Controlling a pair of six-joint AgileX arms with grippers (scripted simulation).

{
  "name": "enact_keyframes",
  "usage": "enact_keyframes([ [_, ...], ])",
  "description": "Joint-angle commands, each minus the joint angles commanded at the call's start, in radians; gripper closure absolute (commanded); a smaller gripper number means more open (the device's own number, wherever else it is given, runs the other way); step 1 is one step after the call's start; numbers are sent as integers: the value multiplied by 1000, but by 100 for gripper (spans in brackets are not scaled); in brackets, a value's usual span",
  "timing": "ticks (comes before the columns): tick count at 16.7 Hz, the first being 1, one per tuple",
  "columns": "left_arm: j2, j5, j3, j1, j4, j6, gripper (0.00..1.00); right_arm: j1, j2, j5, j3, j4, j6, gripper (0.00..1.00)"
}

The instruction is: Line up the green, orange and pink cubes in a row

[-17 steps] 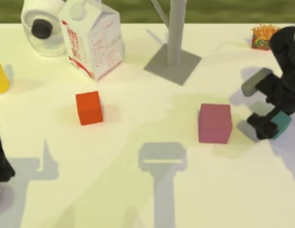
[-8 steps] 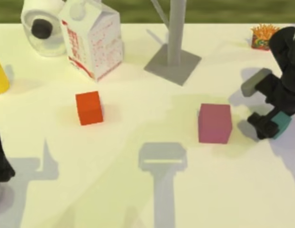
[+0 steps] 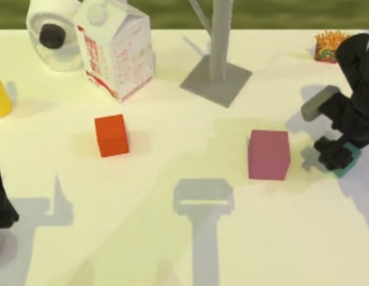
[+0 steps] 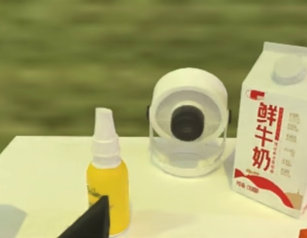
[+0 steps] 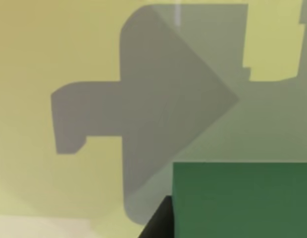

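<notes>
The green cube (image 3: 349,162) sits at the right side of the table (image 3: 172,238), low and close to the surface, clamped between the dark fingers of the right gripper (image 3: 338,158); in the right wrist view its flat green face (image 5: 242,198) fills the near corner with a dark finger edge against it and the gripper's grey shadow spread across the pale tabletop beyond. Only a sliver of the cube shows from above, turned slightly askew to the table's edges, and whether it touches the surface I cannot tell. Just beside it toward the centre stands the pink cube (image 3: 268,155), squared to the table and apart from the gripper. Well apart on the left half rests the orange cube (image 3: 111,135), slightly tall and upright, a little rotated. The surface is a cream-white top streaked with yellowish light and grey shadows, backed by a blurred green ground. The right arm reaches in from the right edge, black and bent downward over its cube. The left arm is parked at the left edge of the table. Along the far side stand a milk carton (image 3: 116,47), a white round fan (image 3: 52,33), a yellow bottle (image 4: 108,178), a grey stand (image 3: 216,74) and a fries box (image 3: 327,46).
</notes>
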Motion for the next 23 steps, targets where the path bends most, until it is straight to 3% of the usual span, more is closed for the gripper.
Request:
enact_keyframes([
  [8,0,0,0,0,0,0,0,2,-41,-14,20,-39,9,100],
  [15,0,0,0,0,0,0,0,8,-133,-14,140,-256,9,100],
  [23,0,0,0,0,0,0,0,39,-140,-13,134,-258,78,100],
])
